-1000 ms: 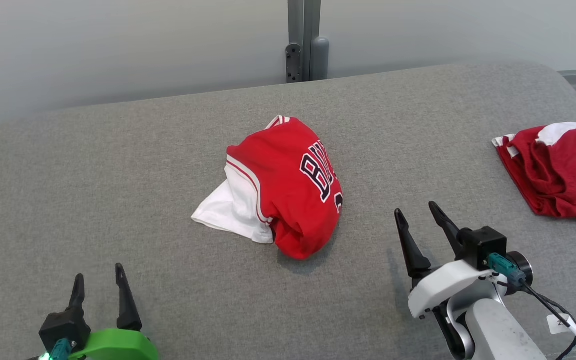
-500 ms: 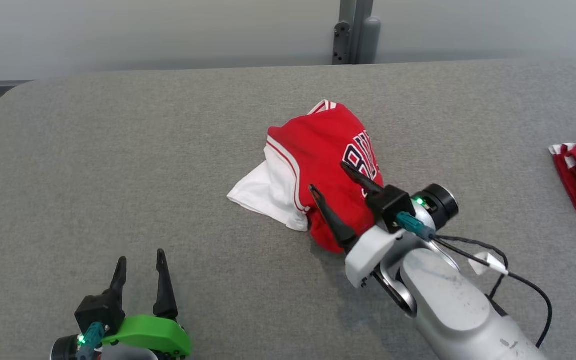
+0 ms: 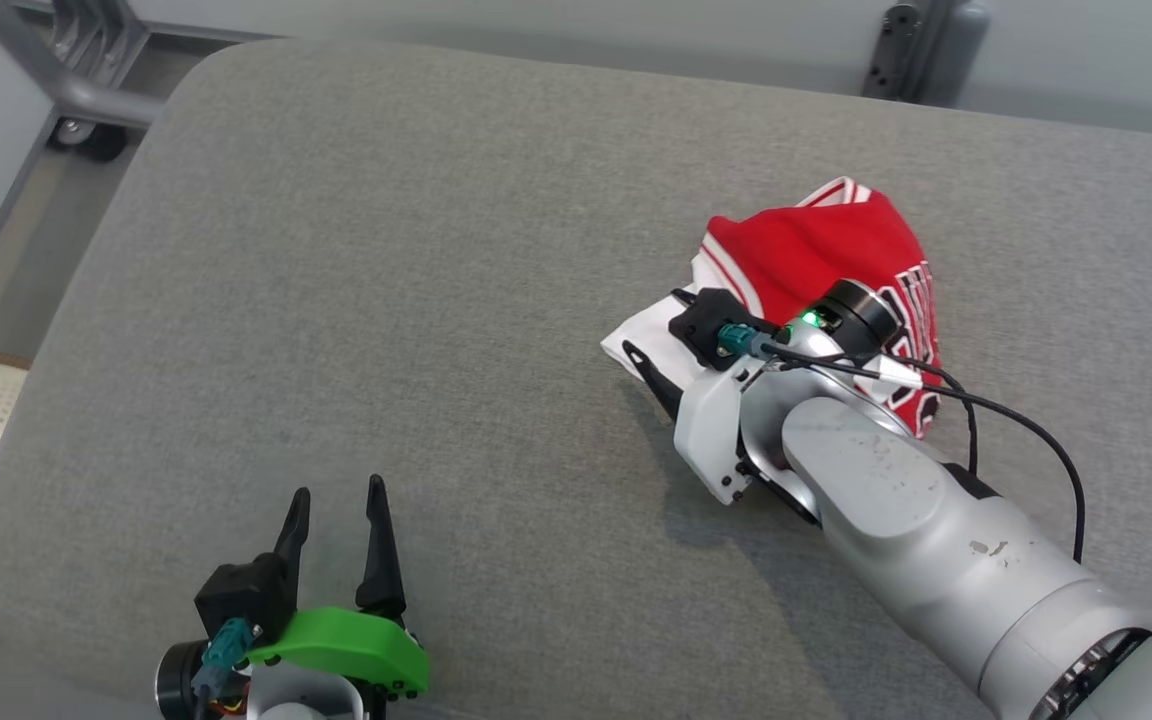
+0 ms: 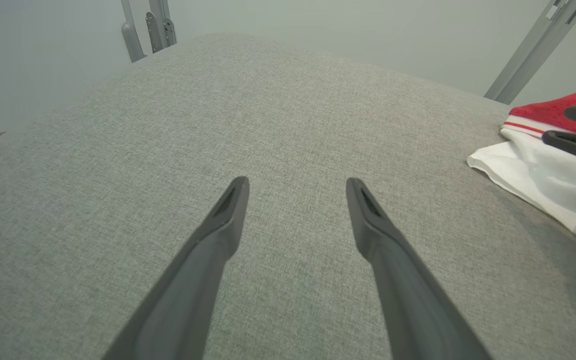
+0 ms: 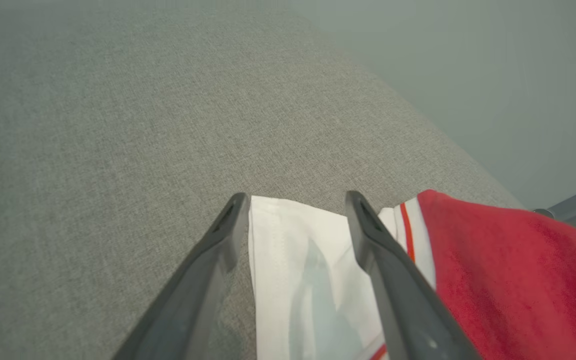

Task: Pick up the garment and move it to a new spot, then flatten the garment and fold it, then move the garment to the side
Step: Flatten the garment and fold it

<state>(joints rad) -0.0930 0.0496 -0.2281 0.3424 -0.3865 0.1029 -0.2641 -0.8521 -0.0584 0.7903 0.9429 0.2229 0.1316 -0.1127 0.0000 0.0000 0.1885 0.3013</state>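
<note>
- Jersey (image 5: 508, 280) (red basketball top) has its white flap (image 5: 293, 260) lying between the right gripper (image 5: 296, 197) fingers. Jaws are spread full wide and straddle the flap, nothing pinched yet.
- Why that pose, my read: the flap is the one loose, thin edge sticking out of the heap, so it's easiest to nip without grabbing the whole bundle.
- Head view: right gripper (image 3: 654, 322) reaches in low from 5 o'clock, fingers aimed at 10 o'clock. The flap is on the heap's 8 o'clock side. Black lettering is on its 3 o'clock side, partly behind the wrist.
- The jersey (image 3: 816, 245) lies crumpled on the grey padded table (image 3: 386, 300), about 2 o'clock from table centre. It's not lifted or flattened, so this looks like the very first pick.
- Left gripper (image 3: 338, 487) sits at 7 o'clock near the table's front edge, well apart from the cloth, jaws also wide and empty.
- Left wrist view agrees: left gripper (image 4: 296, 181) is over bare table, with the flap off at 3 o'clock. It's probably parked there to keep clear of the right arm until spreading needs both.
- Wrist cable (image 3: 1036, 440) loops slack on the arm's 3 o'clock side, a possible snag on the cloth.
- Metal frame with caster (image 3: 86, 100) is off the table at 10 o'clock, not involved.
</note>
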